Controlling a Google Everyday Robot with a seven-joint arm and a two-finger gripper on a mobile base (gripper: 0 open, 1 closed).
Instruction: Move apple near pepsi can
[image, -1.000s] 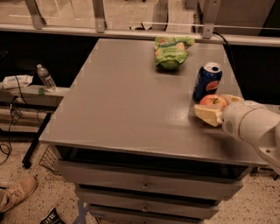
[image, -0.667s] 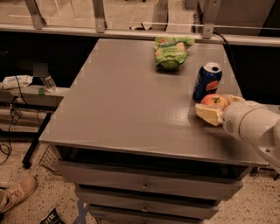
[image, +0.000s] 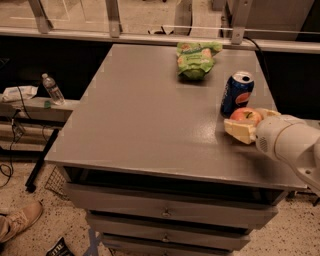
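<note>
The red-orange apple (image: 245, 115) sits at the right edge of the grey table (image: 150, 125), just in front of the dark blue pepsi can (image: 237, 93) and almost touching it. My gripper (image: 249, 122) reaches in from the right, and its cream fingers (image: 238, 132) open around the apple, one in front and one behind. The apple is low, at the table surface. My white arm (image: 290, 145) covers the table's right front corner.
A green crinkly snack bag (image: 195, 60) lies at the back of the table. A clear water bottle (image: 52, 89) stands on a low shelf to the left. Drawers (image: 165, 212) are below the tabletop. A shoe (image: 17, 222) is on the floor at the lower left.
</note>
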